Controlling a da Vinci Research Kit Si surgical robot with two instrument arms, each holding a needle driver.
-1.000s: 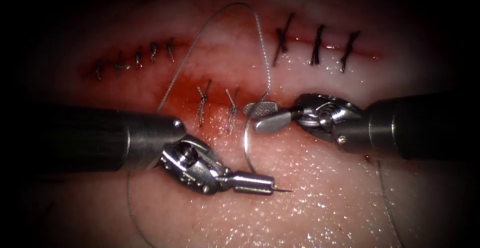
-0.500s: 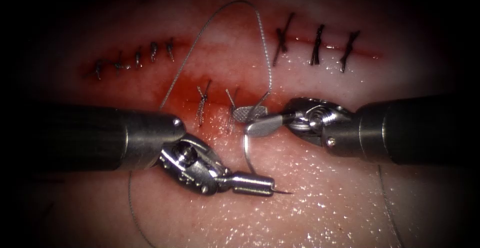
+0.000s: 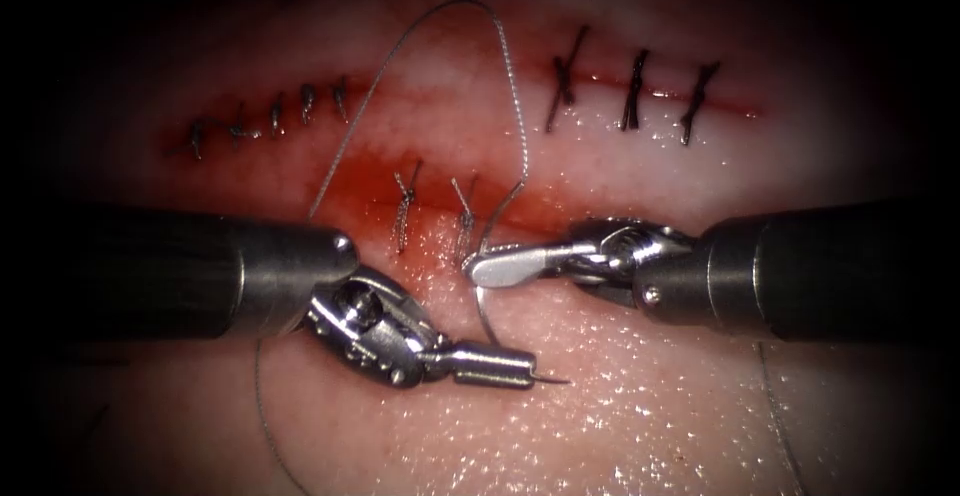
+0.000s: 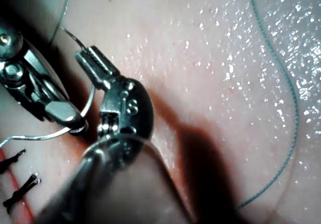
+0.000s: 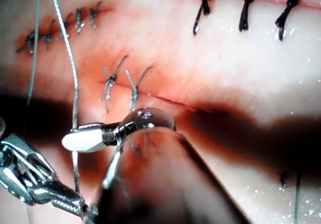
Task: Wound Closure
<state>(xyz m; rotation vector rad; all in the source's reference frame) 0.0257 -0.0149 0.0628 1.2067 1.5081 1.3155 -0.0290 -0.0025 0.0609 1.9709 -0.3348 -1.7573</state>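
My left tool [image 3: 522,372] lies below the cut [image 3: 540,224], jaws shut on the curved needle [image 3: 480,314] just behind its tip, which pokes out free to the right. The needle arcs up, clear of the tissue [image 3: 640,396], to my right tool [image 3: 480,268], whose jaws are shut on it near its tail. From there the thread [image 3: 440,8] rises in a tall loop and drops behind the left shaft. In the left wrist view the left tool [image 4: 90,57] and needle tip [image 4: 69,32] show, with the right tool [image 4: 67,114] beside them. The right tool [image 5: 80,139] grips the needle, not the thread [image 5: 70,73].
Two pale stitches [image 3: 405,206] sit on the cut just left of the right tool. Dark stitches [image 3: 633,89] close an upper cut at the right, and small ones [image 3: 275,116] at the left. Red fluid [image 3: 350,181] pools by the cut. Slack thread [image 3: 775,416] trails over the lower tissue.
My right tool moved left and shut its open jaws on the needle's tail end. The left tool, still holding the needle, shifted slightly left.
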